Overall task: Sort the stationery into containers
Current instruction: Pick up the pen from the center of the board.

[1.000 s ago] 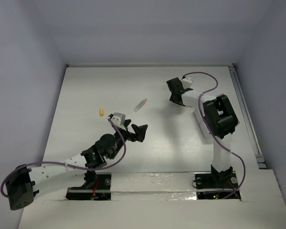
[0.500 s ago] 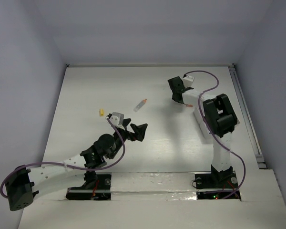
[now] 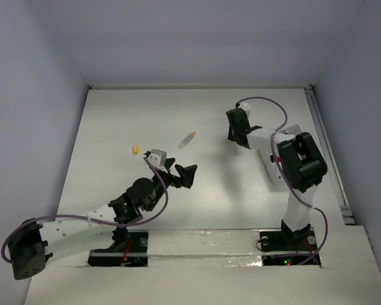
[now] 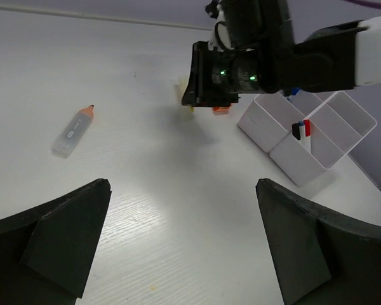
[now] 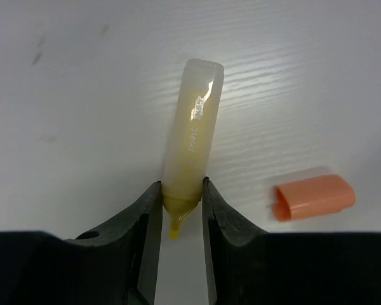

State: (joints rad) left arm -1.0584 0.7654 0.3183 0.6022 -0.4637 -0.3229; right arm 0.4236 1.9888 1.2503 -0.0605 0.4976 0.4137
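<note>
My right fingers [image 5: 140, 235] pinch the nib end of the yellow marker [image 5: 190, 140], which lies flat on the table [image 5: 70, 95] just beside the orange cap [image 5: 314, 197], its long axis pointing straight away from them, while my left fingers [image 4: 57, 235] stand spread, well apart from that cap.

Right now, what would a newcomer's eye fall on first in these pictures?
The right hand pinches the neck of a yellow tube lying on the table, an orange cap loose beside it. The left hand hangs wide open above the table; in its view a grey tube lies to the left and white boxes to the right.
</note>
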